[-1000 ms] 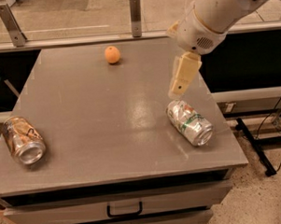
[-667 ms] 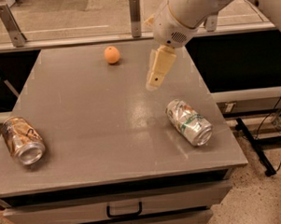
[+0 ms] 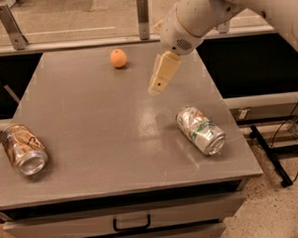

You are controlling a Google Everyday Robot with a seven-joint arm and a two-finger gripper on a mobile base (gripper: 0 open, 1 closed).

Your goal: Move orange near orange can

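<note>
The small round orange (image 3: 118,58) sits on the grey table (image 3: 95,128) near its far edge. The orange can (image 3: 23,149), brownish-orange and gold with a silver top, lies on its side at the table's front left. My gripper (image 3: 156,87) hangs above the table's middle, right of and nearer than the orange, well apart from it. It holds nothing that I can see.
A silver-white can (image 3: 200,130) with green and red markings lies on its side at the front right. A glass rail with metal posts (image 3: 143,10) runs behind the table. A drawer with a handle (image 3: 131,224) sits below the front edge.
My gripper has moved left and toward the far side of the table, away from the silver-white can and closer to the orange. The objects have not moved.
</note>
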